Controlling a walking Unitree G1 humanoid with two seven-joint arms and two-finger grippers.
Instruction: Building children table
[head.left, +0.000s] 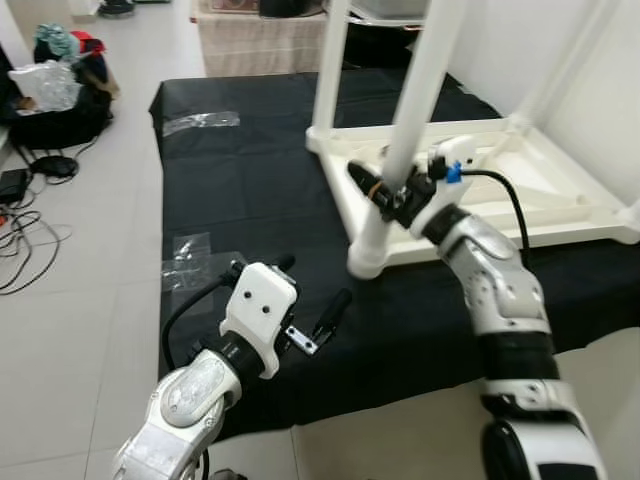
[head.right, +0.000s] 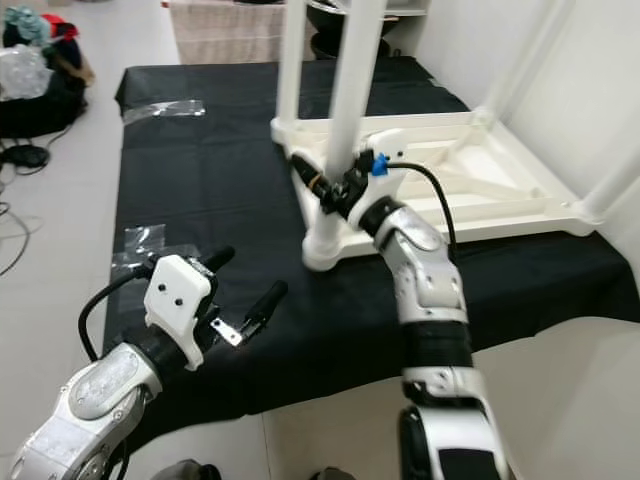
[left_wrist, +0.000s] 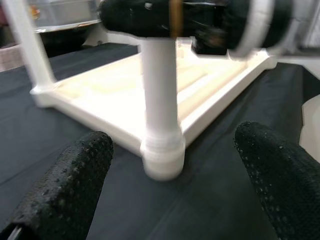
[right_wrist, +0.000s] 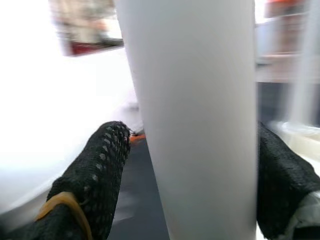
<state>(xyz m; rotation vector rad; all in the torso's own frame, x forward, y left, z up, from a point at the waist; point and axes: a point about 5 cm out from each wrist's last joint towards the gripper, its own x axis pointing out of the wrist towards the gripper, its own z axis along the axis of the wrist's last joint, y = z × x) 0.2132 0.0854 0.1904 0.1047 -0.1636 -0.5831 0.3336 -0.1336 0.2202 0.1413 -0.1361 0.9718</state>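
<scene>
A white children's table (head.left: 560, 200) lies upside down on a black cloth (head.left: 240, 190), its legs pointing up. My right gripper (head.left: 393, 190) is open around the nearest leg (head.left: 425, 80), low down, a little above the corner socket (head.left: 367, 258). In the right wrist view the leg (right_wrist: 195, 125) stands between the black fingers (right_wrist: 95, 170). My left gripper (head.left: 312, 285) hovers open over the cloth, in front of that corner, holding nothing. Its wrist view looks between its fingertips (left_wrist: 65, 190) at the leg's base (left_wrist: 161, 155).
The cloth's front edge runs just below my left gripper, with pale floor beyond. Bags, clothes and cables (head.left: 50, 90) lie on the tiles at far left. Clear tape patches (head.left: 200, 122) sit on the cloth. A low cabinet (head.left: 260, 40) stands behind and a white wall (head.left: 600, 110) at right.
</scene>
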